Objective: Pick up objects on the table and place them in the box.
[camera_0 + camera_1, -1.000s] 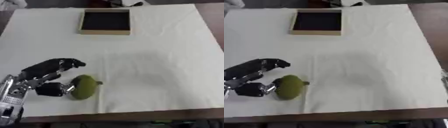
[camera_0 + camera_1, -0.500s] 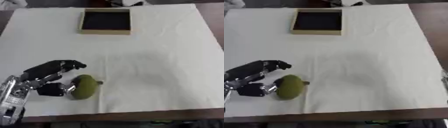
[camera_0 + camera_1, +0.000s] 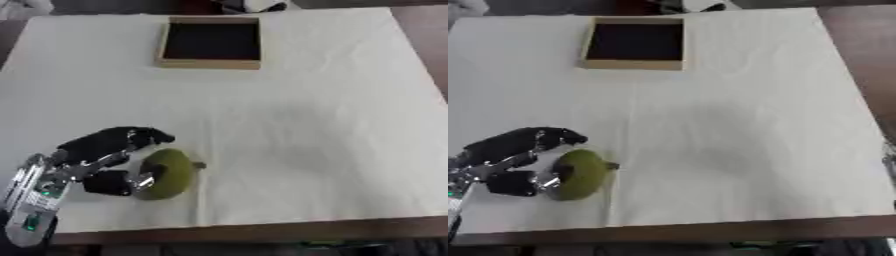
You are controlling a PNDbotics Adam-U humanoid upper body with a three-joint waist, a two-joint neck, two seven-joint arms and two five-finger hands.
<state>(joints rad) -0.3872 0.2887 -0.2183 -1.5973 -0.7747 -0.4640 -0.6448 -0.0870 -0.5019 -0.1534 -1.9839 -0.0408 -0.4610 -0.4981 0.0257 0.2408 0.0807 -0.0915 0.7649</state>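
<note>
Looks like a lab or test room set up for trials. Worktop (image 3: 350, 90) draped in a plain cream cloth (image 3: 289, 150), creased, brown wood showing at the edges. A single shallow wooden box (image 3: 210, 42) with dark lining stands at the far side. No household clutter visible.

Black left hand (image 3: 105, 150) (silver joints), green-lit wrist.
</note>
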